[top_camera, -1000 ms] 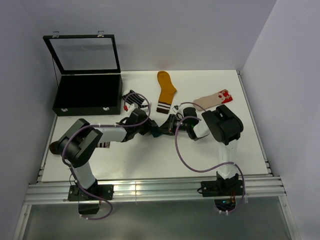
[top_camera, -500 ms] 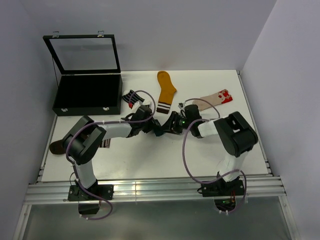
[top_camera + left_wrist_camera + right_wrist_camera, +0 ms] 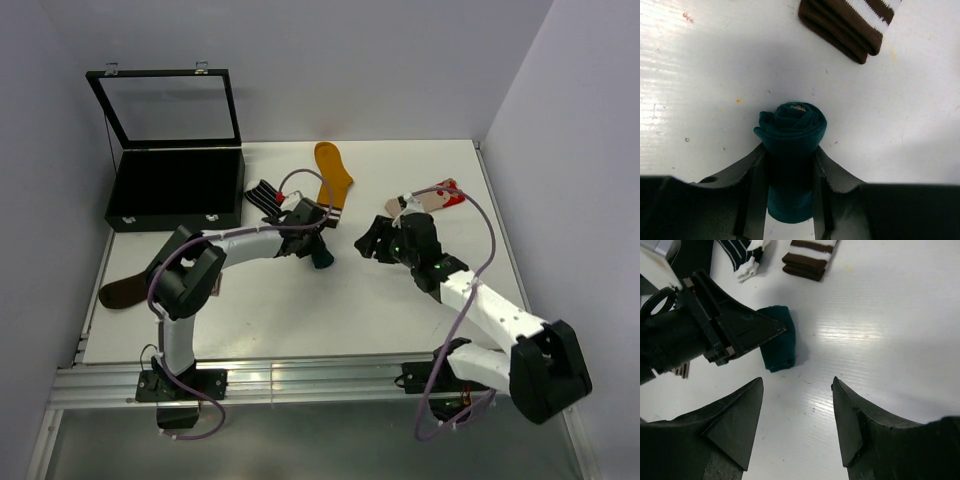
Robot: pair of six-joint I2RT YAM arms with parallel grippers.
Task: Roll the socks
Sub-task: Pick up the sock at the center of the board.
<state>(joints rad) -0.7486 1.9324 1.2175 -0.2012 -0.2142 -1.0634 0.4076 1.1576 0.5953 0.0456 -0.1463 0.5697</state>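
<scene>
A dark teal sock (image 3: 792, 125), rolled into a tight bundle, rests on the white table. My left gripper (image 3: 790, 149) is shut on the bundle, one finger pressed to each side. Seen from above, the roll (image 3: 321, 258) sits at mid-table, at the tip of the left gripper (image 3: 316, 248). My right gripper (image 3: 797, 381) stands open with nothing between its fingers, a short way right of the roll (image 3: 779, 345). The top view puts the right gripper (image 3: 366, 243) apart from the bundle.
A mustard sock (image 3: 333, 172) with a brown-and-white cuff (image 3: 850, 22) lies just behind the roll. A black-and-white striped sock (image 3: 263, 193) lies left of it, a beige sock (image 3: 432, 197) at back right, a brown sock (image 3: 120, 292) at far left. An open black case (image 3: 175, 185) stands back left.
My right gripper has opened, let go of the teal roll and drawn back to the right. The left gripper has kept its hold and shifted slightly right.
</scene>
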